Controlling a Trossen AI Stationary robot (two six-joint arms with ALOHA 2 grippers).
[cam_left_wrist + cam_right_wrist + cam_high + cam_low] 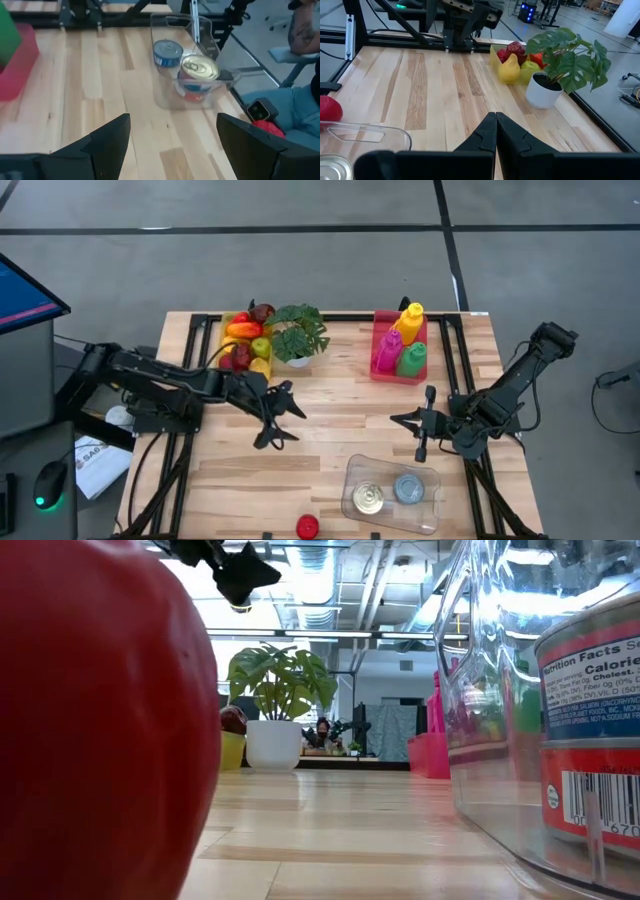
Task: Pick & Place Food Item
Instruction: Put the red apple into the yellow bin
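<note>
A red round food item (307, 527) lies at the table's near edge and fills the left of the low view (100, 720). To its right stands a clear container (392, 492) holding two cans (199, 67). My left gripper (280, 417) hovers open over the middle of the table, left of the container, with nothing between its fingers (172, 145). My right gripper (424, 422) is shut above the table, just beyond the container's far side, and holds nothing (496, 130).
A yellow tray of fruit (247, 340) and a potted plant (298, 333) stand at the far left-centre. A pink bin of bottles (400, 345) stands at the far right. Bare wood lies between the grippers. A person's arm (305, 25) shows beyond the table.
</note>
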